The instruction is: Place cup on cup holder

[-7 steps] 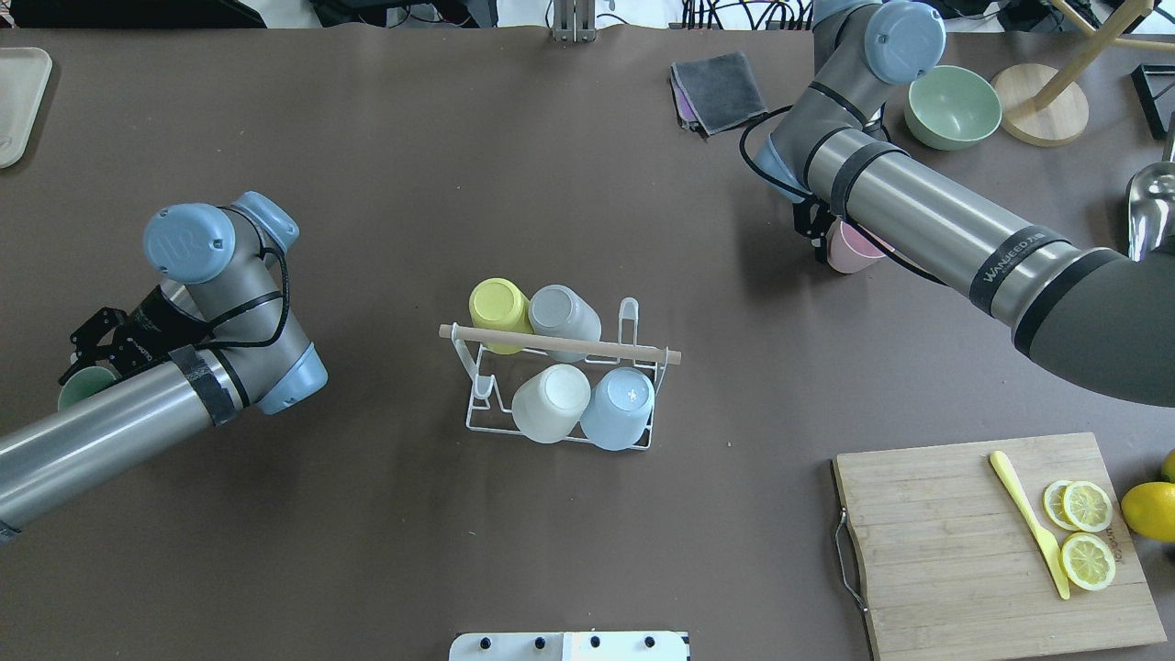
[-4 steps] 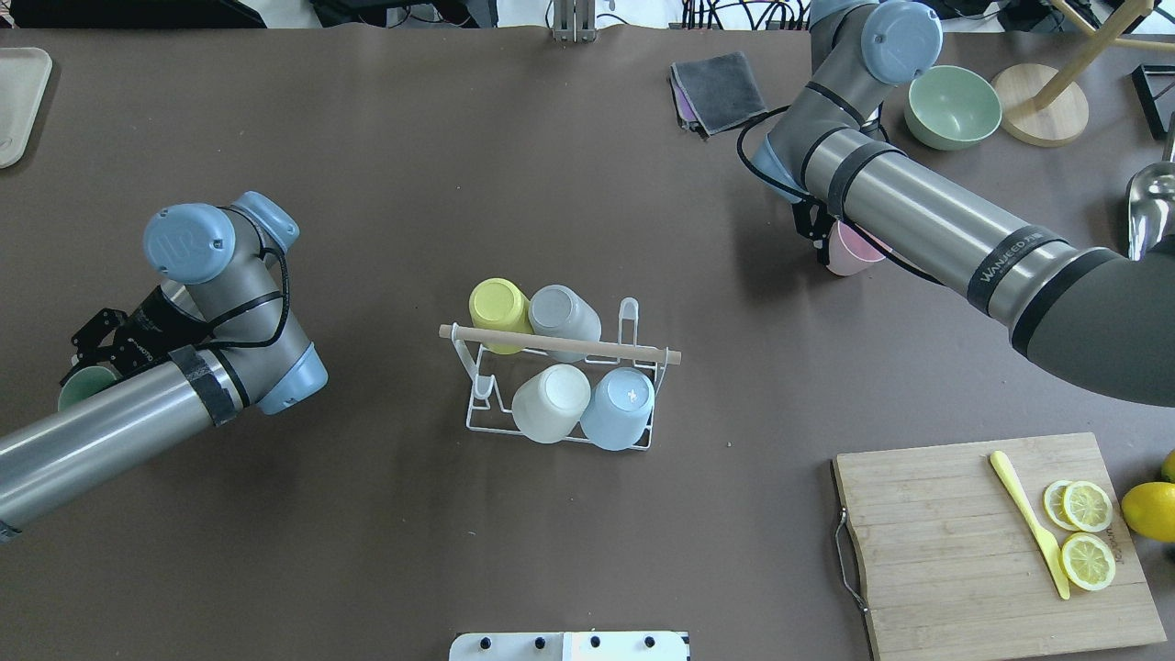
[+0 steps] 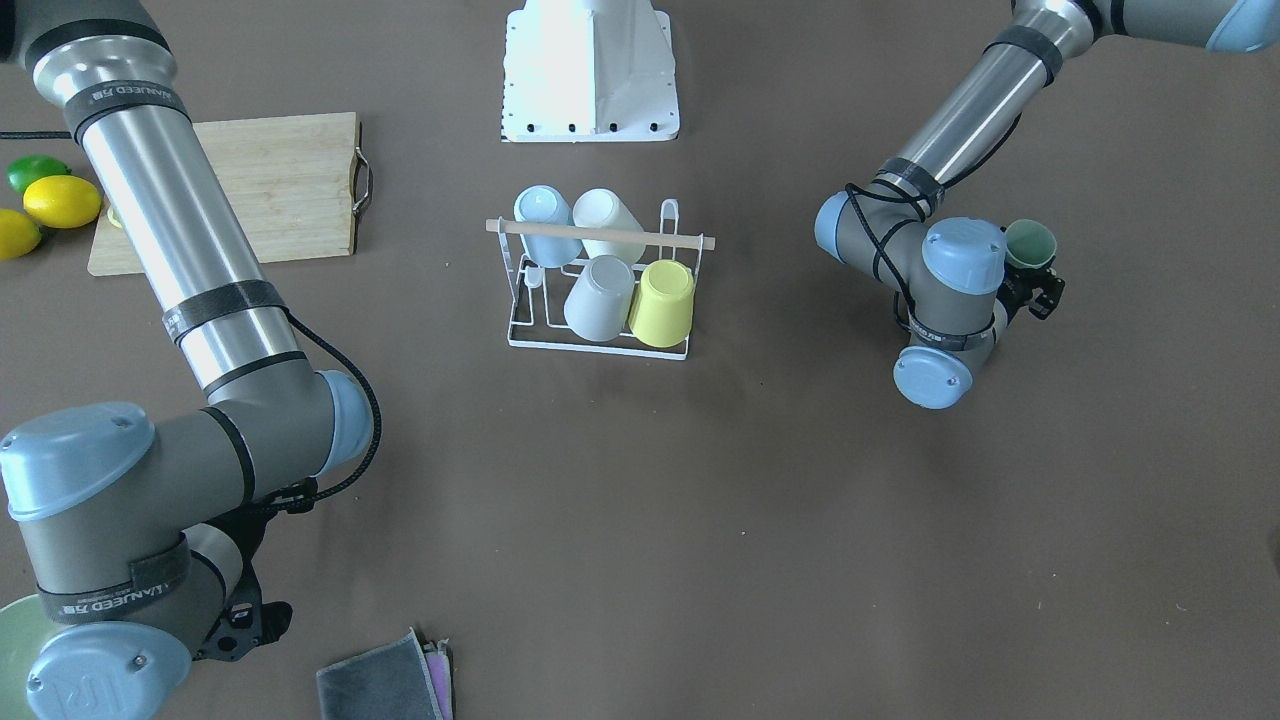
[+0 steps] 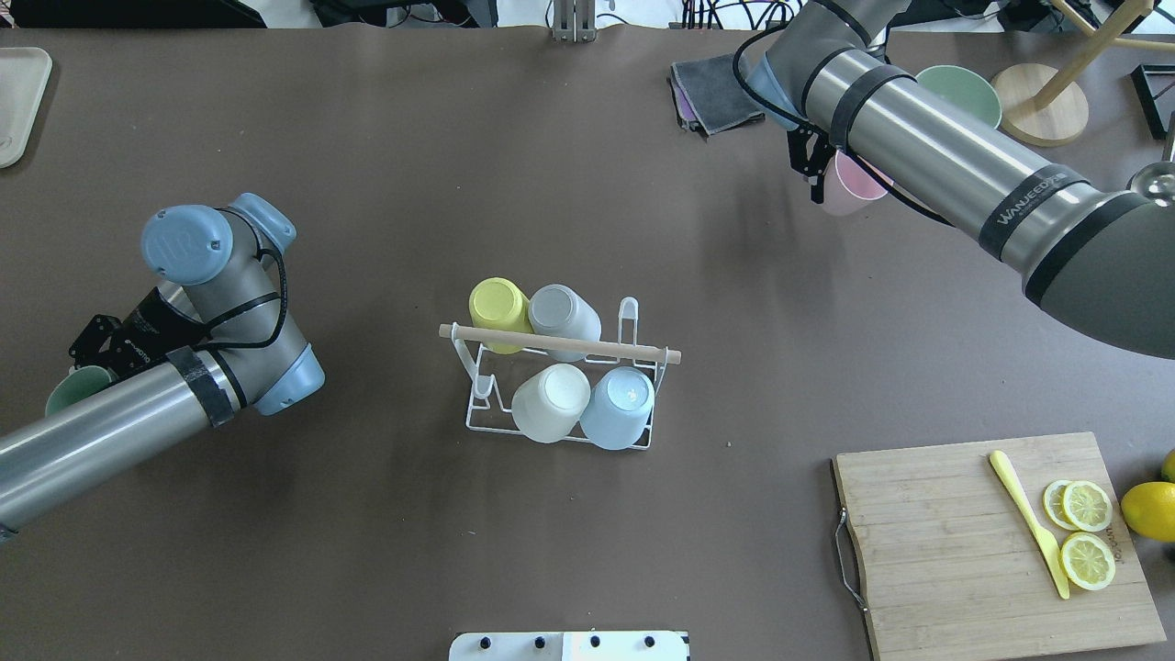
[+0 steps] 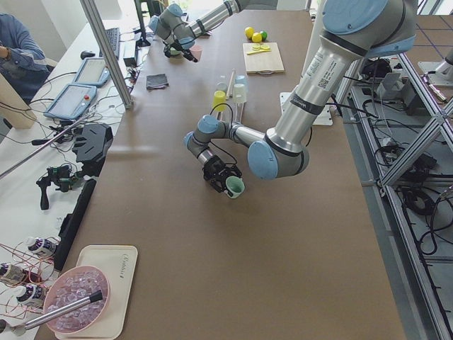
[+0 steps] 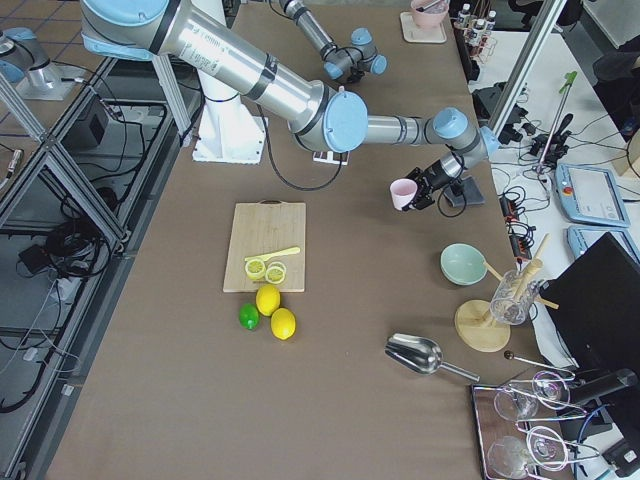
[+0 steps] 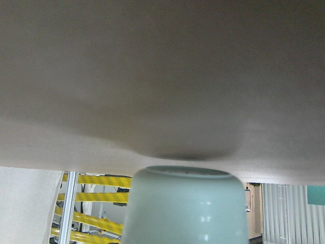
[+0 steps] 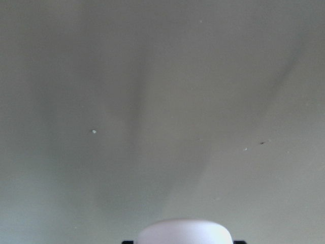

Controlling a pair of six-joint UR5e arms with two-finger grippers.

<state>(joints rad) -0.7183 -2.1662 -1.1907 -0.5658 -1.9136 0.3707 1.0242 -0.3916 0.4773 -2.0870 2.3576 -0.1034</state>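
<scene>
The white wire cup holder [image 4: 477, 404] with a wooden rod handle stands mid-table and carries a yellow, a grey, a white and a light blue cup, all upside down; it also shows in the front-facing view [image 3: 598, 345]. My left gripper [image 4: 83, 372] is shut on a green cup [image 4: 61, 395] at the table's left side, standing upright on the surface, as the left view shows [image 5: 235, 187]. My right gripper [image 4: 829, 174] is shut on a pink cup [image 4: 860, 184] at the far right, held above the table [image 6: 403, 192].
A wooden cutting board [image 4: 955, 551] with lemon slices and a yellow knife lies near right, with lemons [image 4: 1149, 510] beside it. A green bowl [image 4: 968, 84], a grey cloth [image 4: 721, 90], a wooden stand base [image 4: 1042, 115] and a metal scoop [image 4: 1155, 184] sit far right. A tray [image 4: 18, 101] lies far left.
My right arm has moved toward the table's far edge, carrying the pink cup with it. My left gripper has shifted slightly left with the green cup.
</scene>
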